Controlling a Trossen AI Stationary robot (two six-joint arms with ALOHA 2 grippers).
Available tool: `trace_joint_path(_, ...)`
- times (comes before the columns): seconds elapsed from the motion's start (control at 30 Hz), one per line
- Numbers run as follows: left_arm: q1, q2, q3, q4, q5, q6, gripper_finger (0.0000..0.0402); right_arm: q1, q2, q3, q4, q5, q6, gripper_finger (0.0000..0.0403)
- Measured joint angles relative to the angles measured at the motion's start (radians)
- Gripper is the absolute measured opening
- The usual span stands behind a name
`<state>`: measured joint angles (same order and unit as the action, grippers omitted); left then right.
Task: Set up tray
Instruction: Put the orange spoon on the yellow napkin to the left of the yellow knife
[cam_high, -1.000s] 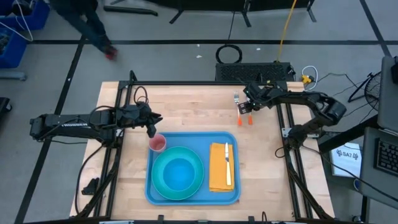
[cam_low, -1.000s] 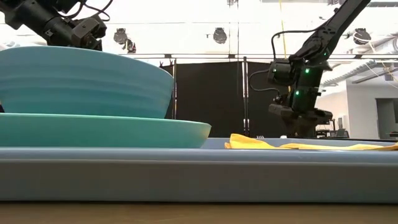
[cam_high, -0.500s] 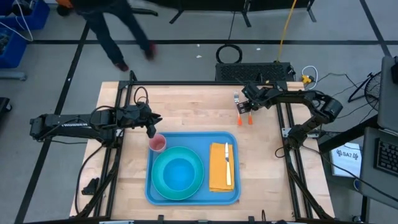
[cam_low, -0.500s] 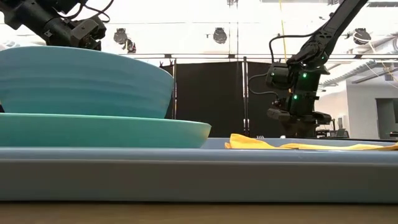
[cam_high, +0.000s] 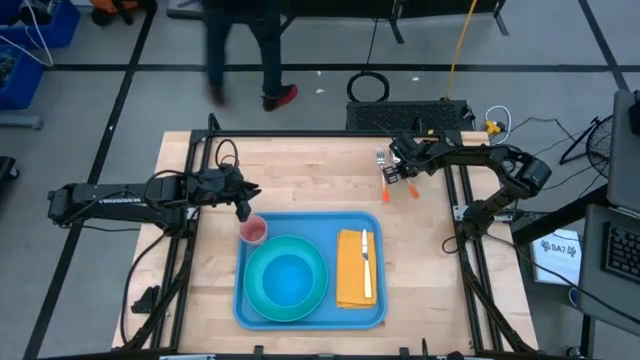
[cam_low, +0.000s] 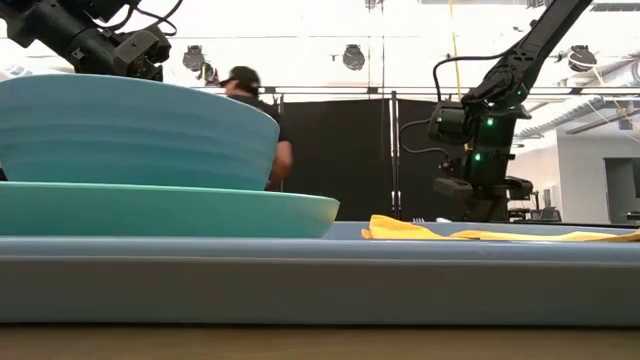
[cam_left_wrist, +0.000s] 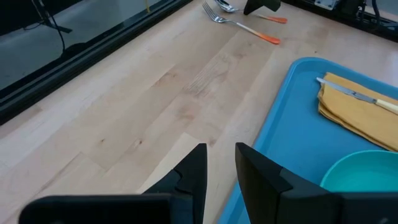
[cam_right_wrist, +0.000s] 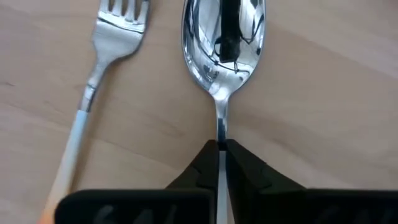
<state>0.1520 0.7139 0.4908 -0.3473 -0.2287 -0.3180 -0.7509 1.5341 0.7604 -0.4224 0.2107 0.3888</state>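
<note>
The blue tray (cam_high: 372, 310) lies at the table's near middle. It carries a turquoise bowl on a plate (cam_high: 285, 280), a yellow napkin (cam_high: 352, 280) with a knife (cam_high: 365, 262), and a pink cup (cam_high: 253, 231) in its far left corner. A fork (cam_right_wrist: 99, 62) and a spoon (cam_right_wrist: 222, 37), both orange-handled, lie on the wood at the far right. My right gripper (cam_right_wrist: 221, 144) is shut on the spoon. My left gripper (cam_left_wrist: 221, 155) hangs open just beyond the cup with nothing between its fingers. My right gripper pinches the spoon's thin neck (cam_right_wrist: 220, 127), just behind the bowl, between its two fingertips. The fingers come steeply from above and close across the handle's width. The spoon's bowl (cam_right_wrist: 222, 56) lies on the wood; the handle's orange end shows past the gripper, on its near side.
The fork lies close beside the spoon, toward the table's left. Black frame rails (cam_high: 455, 215) run along both table sides. A person (cam_high: 250, 45) walks past behind the far edge. Bare wood (cam_high: 310, 175) lies between the two grippers.
My right gripper has rolled and tipped a little over the spoon and shut on its neck. The spoon's orange end has swung slightly toward the table's right edge. The person behind the table has walked from left toward the middle.
</note>
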Motion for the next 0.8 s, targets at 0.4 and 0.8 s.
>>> trace_joint_path(0.4, 0.0, 0.0, 0.0, 0.0, -0.007, 0.0, 0.0088, 0.192, -0.224, -0.002, 0.048, 0.004, 0.004, 0.0002)
trace_joint_path(0.8, 0.0, 0.0, 0.0, 0.0, -0.008, 0.0, 0.0088, 0.718, -0.417, -0.002, 0.037, 0.084, 0.259, 0.0001)
